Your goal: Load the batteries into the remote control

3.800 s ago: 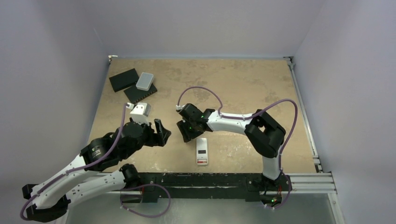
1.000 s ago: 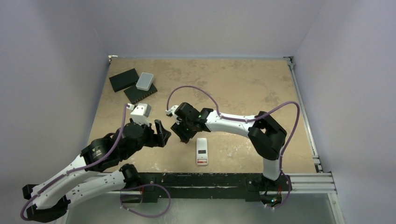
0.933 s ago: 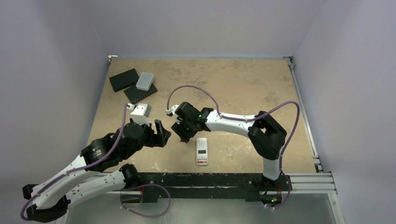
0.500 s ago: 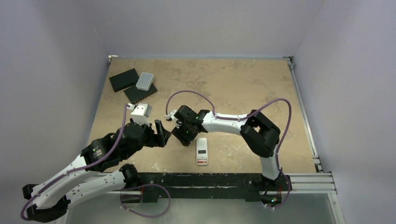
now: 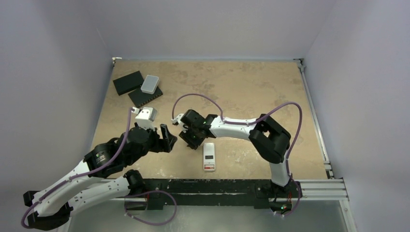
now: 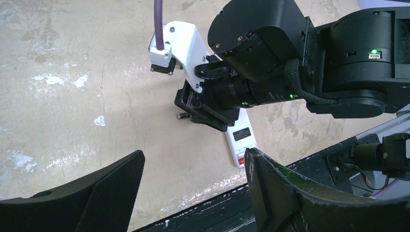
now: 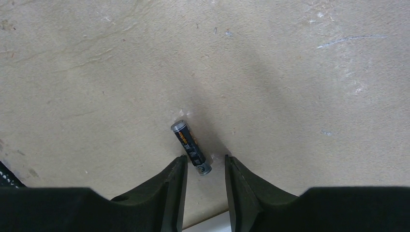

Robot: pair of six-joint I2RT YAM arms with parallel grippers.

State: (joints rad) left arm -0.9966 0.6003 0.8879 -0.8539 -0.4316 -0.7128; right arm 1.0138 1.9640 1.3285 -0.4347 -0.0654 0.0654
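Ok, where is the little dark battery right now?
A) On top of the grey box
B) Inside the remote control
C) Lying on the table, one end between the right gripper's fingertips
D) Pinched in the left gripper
C: the right wrist view shows the dark battery lying flat on the table, its near end between the fingertips of the right gripper, whose jaws stand apart.

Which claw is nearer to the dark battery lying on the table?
Right. The right claw is directly over the dark battery, one end of it between the open jaws. The left claw hangs open off to the side, well apart from it.
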